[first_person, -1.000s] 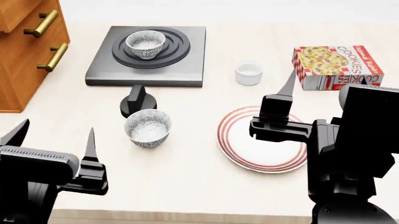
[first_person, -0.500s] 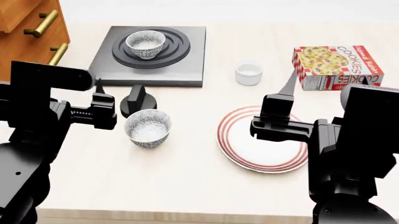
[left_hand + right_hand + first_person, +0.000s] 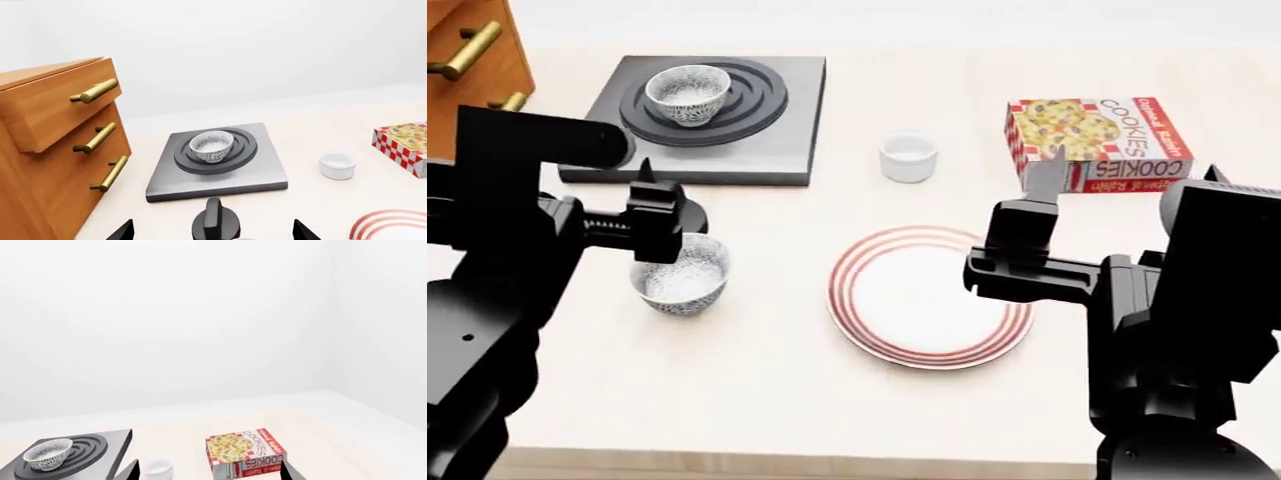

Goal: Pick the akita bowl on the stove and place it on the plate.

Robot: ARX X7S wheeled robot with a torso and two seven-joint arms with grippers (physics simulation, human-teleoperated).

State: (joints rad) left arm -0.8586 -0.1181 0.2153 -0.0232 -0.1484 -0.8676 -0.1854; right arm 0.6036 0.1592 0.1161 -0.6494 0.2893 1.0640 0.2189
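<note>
The akita bowl (image 3: 687, 95), speckled grey on white, stands upright on the burner rings of the dark stove (image 3: 777, 150) at the back left. It also shows in the left wrist view (image 3: 211, 146) and the right wrist view (image 3: 48, 452). The red-ringed white plate (image 3: 928, 300) lies bare mid-table. My left gripper (image 3: 212, 226) hovers open short of the stove, over the black knob (image 3: 215, 222), far from the bowl. One of its fingers (image 3: 645, 178) shows in the head view. My right gripper (image 3: 1128, 170) is open to the right of the plate, holding nothing.
A second speckled bowl (image 3: 683, 275) sits under my left arm. A small white cup (image 3: 908, 157) stands between stove and cookies box (image 3: 1094, 140). A wooden drawer cabinet (image 3: 474, 50) with brass handles borders the stove's left side.
My left arm rose and reached forward from the table's front edge to beside the knob. The head view then shifted, so everything sits further left. The right arm kept its pose.
</note>
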